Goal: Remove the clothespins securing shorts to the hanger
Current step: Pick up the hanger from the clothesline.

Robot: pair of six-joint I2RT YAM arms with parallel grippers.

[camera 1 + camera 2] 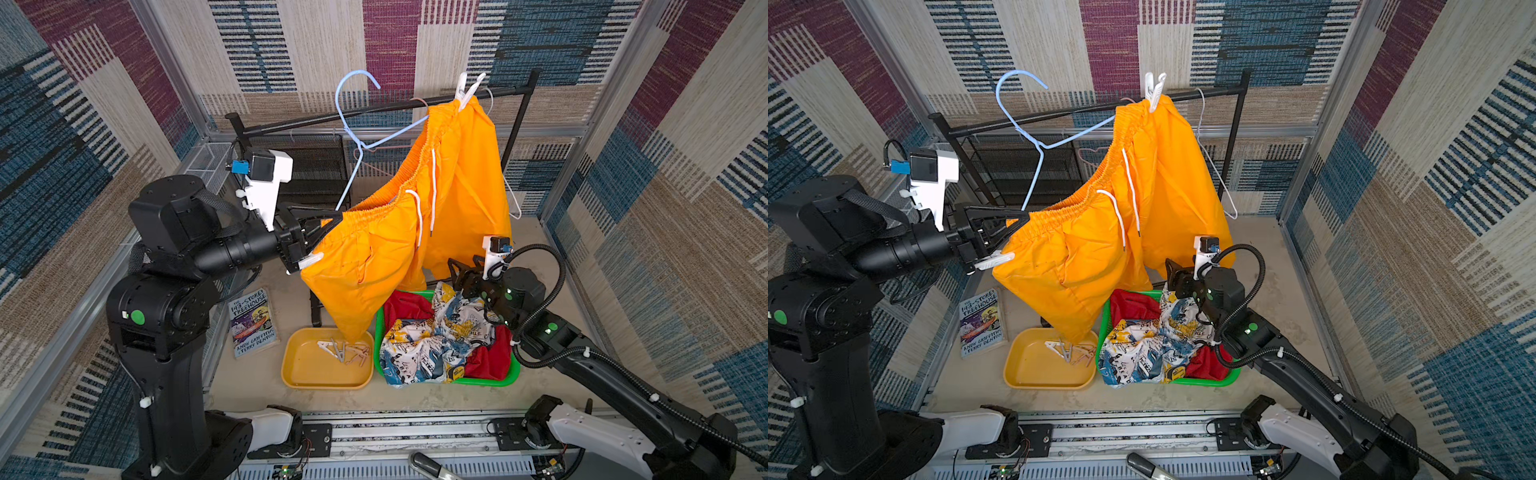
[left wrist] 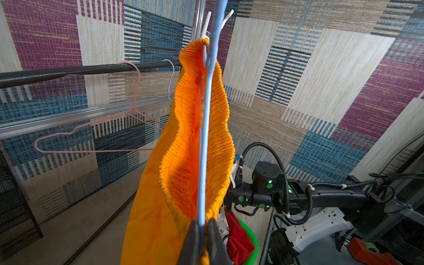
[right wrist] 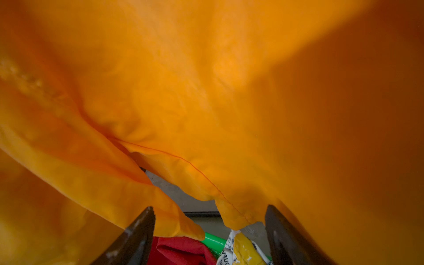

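Left wrist view: left hand (image 2: 203, 221) clamped on pale-blue wire hanger (image 2: 205, 137), likely steadying bright orange shorts (image 2: 183, 160) for unpegging white plastic clothespin (image 1: 463, 89) up top; right hand (image 3: 210, 207) apart, under hem.

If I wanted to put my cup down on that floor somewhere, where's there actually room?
Best is the bare floor strip between the front rail and the yellow tray and green basket. The tray's near half is bare too. It's crowded further in: orange shorts hang over the clothespins, and a book lies left of the tray.
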